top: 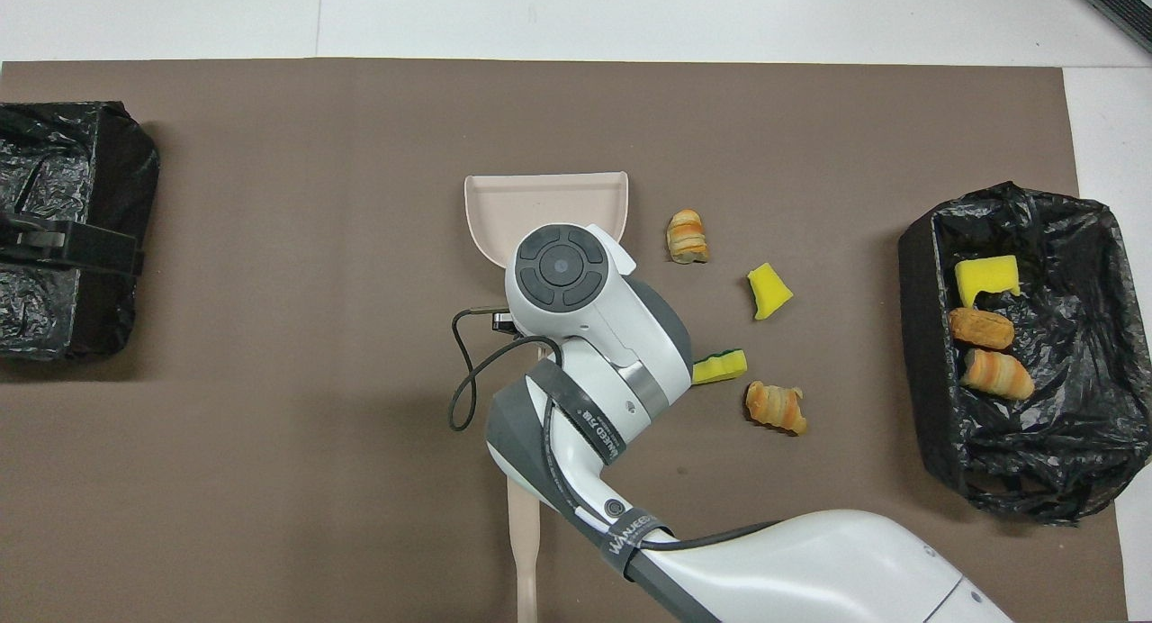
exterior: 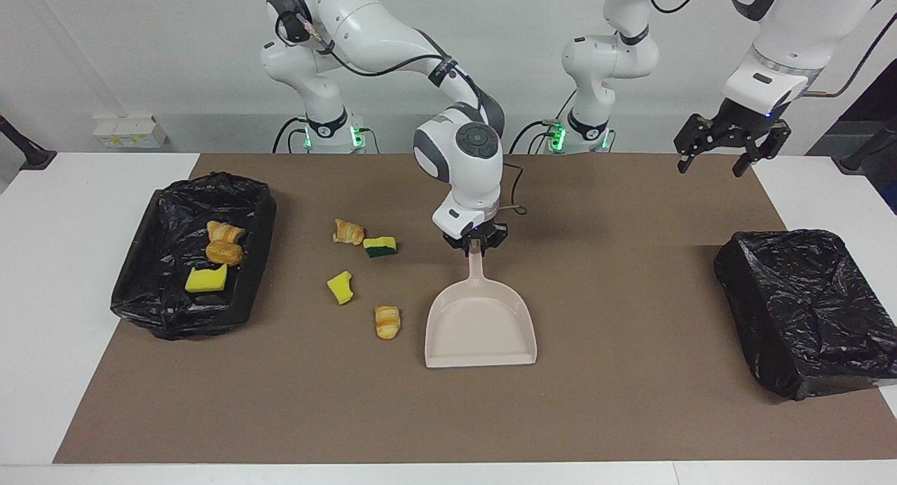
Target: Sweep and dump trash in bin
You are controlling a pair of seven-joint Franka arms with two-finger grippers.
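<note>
Brown-matted bench (exterior: 631,415): your right end effector (exterior: 476,244) pinched the dustpan (exterior: 481,324) handle; left end effector (exterior: 725,143) spread, waiting. Trash: four pieces (exterior: 386,322) beside the pan, three in the bin (exterior: 259,212). You needed its lip flat.

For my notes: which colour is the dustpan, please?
Beige, almost pale pink; the dustpan shows best in the facing view.

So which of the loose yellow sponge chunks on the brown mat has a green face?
The sponge chunk beside the golden-brown pastry, nearer the robots; the other loose chunk is all yellow.
</note>
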